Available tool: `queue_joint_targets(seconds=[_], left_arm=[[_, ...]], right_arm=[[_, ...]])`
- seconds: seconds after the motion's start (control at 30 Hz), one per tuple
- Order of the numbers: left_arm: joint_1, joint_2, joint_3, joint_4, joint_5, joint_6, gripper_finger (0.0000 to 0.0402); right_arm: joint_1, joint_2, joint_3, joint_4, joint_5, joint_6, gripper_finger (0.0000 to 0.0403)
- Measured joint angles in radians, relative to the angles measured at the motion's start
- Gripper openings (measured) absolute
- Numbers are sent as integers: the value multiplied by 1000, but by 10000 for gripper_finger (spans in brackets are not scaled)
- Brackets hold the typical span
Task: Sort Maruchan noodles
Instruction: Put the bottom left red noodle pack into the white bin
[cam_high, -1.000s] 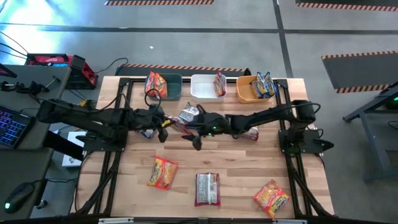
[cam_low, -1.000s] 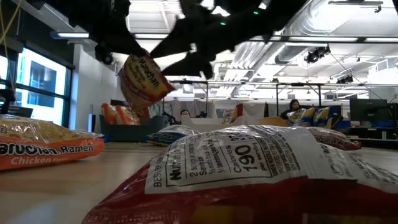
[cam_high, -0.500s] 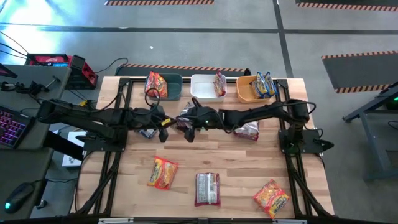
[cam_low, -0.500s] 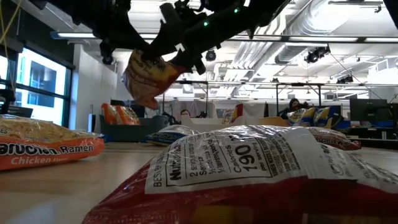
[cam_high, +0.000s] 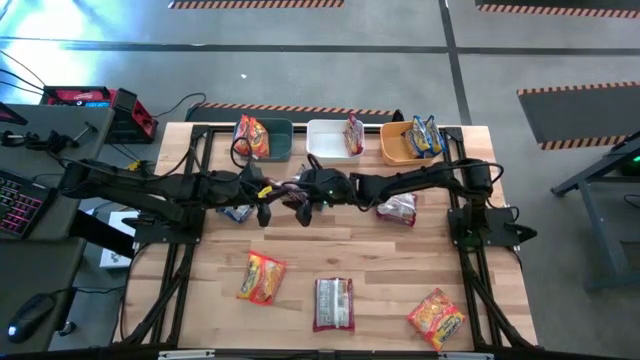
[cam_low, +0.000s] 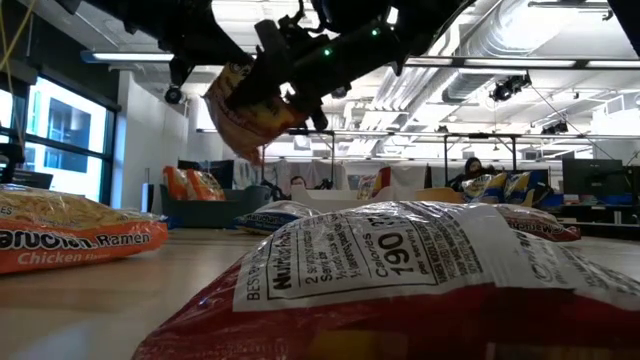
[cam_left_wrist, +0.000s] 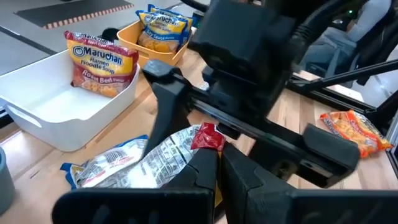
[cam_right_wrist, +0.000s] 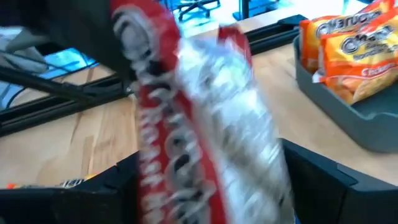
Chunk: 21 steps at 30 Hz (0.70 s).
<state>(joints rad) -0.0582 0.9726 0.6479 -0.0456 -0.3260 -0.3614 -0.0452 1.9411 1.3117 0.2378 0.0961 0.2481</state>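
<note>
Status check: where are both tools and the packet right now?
Left tool shut on red packet, lifted mid-table. Right tool open, straddling the same packet. White bin just beyond; nothing blocking.

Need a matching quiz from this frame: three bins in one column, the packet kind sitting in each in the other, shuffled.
Bins:
1. dark-blue bin
2. white bin
3. orange bin

Contents:
A. yellow-blue packets
B. orange-red packet
C. yellow-maroon packet

Pairs: 1-B, 2-C, 3-A
</note>
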Motion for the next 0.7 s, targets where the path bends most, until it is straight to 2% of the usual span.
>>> queue_joint_targets(seconds=[0.13,0.37,0.43,0.57,0.7], left_arm=[[0,0,0,1,0,0,0],[0,0,0,9,-25,43,8],[0,0,0,9,-44,85,19],[-1,-5,0,9,-121,180,58],[-4,-11,-3,31,-189,234,109]], right_arm=[[-5,0,0,-13,-50,-3,243],[-8,0,0,-10,-64,-50,135],[-9,0,0,-12,-74,-69,117],[-20,-23,1,-36,-79,-96,116],[-60,-61,67,-226,-73,-38,126]])
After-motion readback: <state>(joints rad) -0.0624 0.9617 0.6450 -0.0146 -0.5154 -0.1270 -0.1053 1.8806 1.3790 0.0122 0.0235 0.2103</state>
